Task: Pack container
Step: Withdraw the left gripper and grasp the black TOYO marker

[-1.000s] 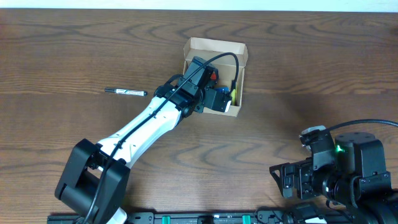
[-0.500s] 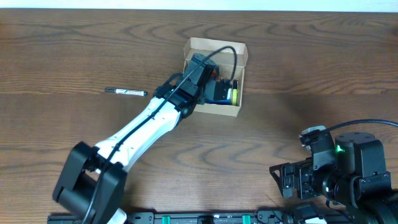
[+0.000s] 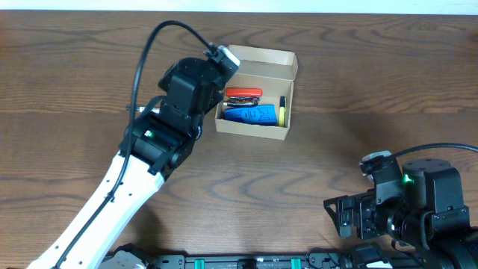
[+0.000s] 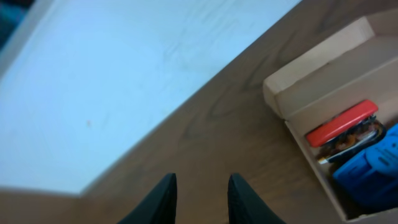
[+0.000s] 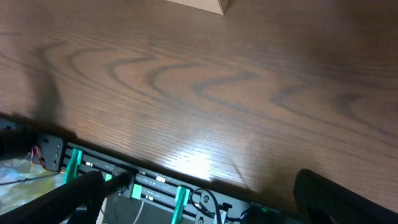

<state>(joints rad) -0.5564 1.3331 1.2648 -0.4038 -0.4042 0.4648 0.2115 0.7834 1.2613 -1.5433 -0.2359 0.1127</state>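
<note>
Just right of the left jaws and a little ahead of them sits the container (image 4: 323, 68) — a tan cardboard box on the table (image 4: 236, 118), its flap lid open. Inside, a red-topped item (image 4: 342, 121) lies along the side nearest the flap, and a blue item (image 4: 370, 171) lies just beside it. From overhead a small yellow item (image 3: 283, 112) shows at the end of the box farthest from these jaws. The left jaws hang over bare wood, apart from the box, their two dark fingers (image 4: 165, 193) parted by a narrow gap with nothing between them. The right jaws sit well apart from the container, near the table's front edge, above a black rail with green clips (image 5: 124, 180) — fingers (image 5: 336, 196) spread wide at the lower corners of the wrist view, holding nothing.
</note>
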